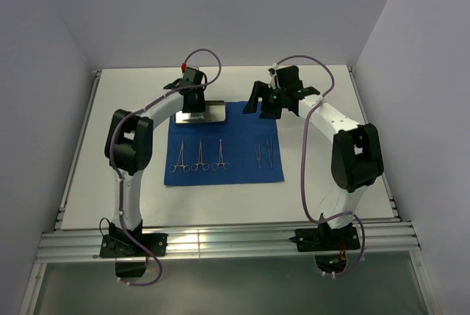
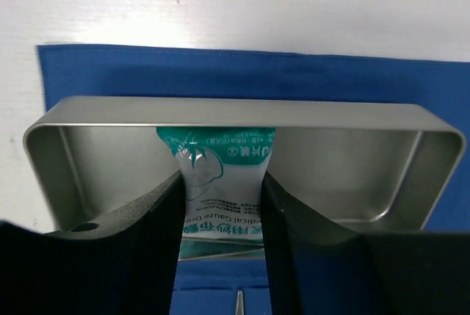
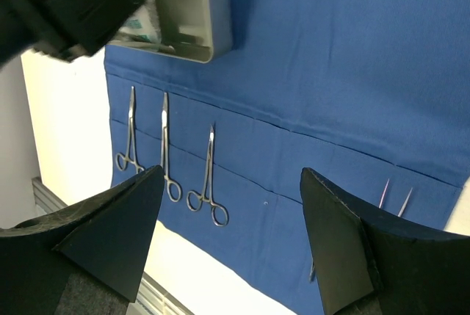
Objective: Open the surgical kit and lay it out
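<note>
The white table [image 1: 330, 183] carries everything. On it the royal-blue cloth wrap [image 1: 242, 164] lies open and flat. From the top view its far left corner is covered by the tray and by the left arm.

The shallow steel tray [image 2: 242, 111] stands on that far left part of the cloth. In the left wrist view its near rim is hidden behind the fingers. In the right wrist view only one corner of it shows, because the picture edge cuts off the remainder.

The left gripper [image 2: 222, 205] reaches into the tray and its two black fingers [image 2: 158, 241] are closed narrow on the white-green packet [image 2: 220, 146], touching both its sides. The lower part of the packet shows between the fingers, and its print is too small to read fully.

The right gripper [image 3: 233, 175] hangs above the cloth with its jaws spread wide and nothing between them. From the top it is near the far edge of the cloth, right of the tray.

Three ring-handled clamps [image 1: 199, 156] lie side by side on the left half of the cloth, rings toward the near edge, apart from each other. The tweezers [image 1: 264, 153] lie to the right of them, well apart. They are very thin, so I cannot count them surely. In the right wrist view their middle is hidden behind one finger.
</note>
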